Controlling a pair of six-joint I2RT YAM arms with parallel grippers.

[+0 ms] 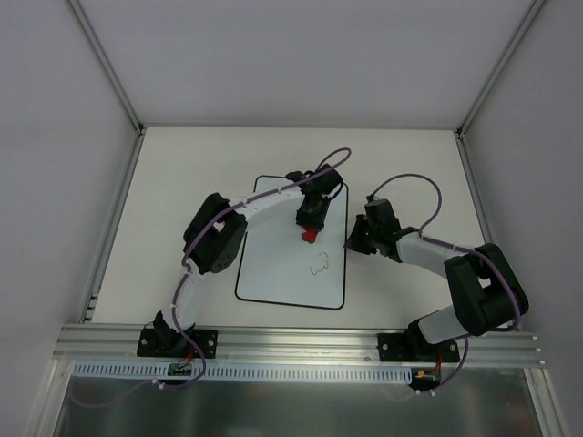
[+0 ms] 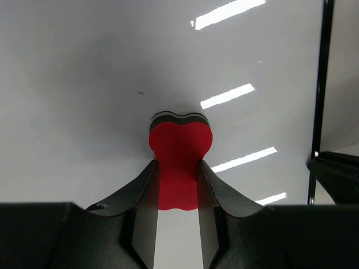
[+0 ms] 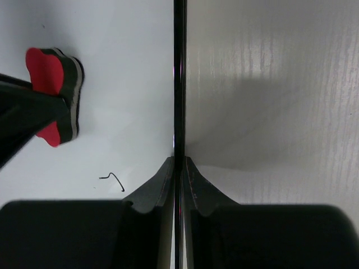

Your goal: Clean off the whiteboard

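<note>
The whiteboard (image 1: 282,264) lies flat in the middle of the table (image 1: 182,173), long side running near to far, between the two arms. Most of its surface is white. A small dark scribble (image 1: 319,268) sits in the near right part of it, just inside the black border. In the right wrist view a hooked stroke of that scribble (image 3: 114,180) shows close to the border.

A red eraser (image 1: 309,236) with a dark layer under its red top rests on the board, farther off than the scribble and right of the board's middle. The left hand (image 1: 310,228) reaches in from the far side and pinches the eraser at its narrow waist, one finger (image 2: 147,190) on each side, with the eraser's rounded end (image 2: 180,140) sticking out past the fingertips.

The right hand (image 1: 353,244) is at the board's right edge, about level with the eraser. Its fingers (image 3: 160,182) are pressed together on the thin black border, one over the board and one over the table (image 3: 269,84).
</note>
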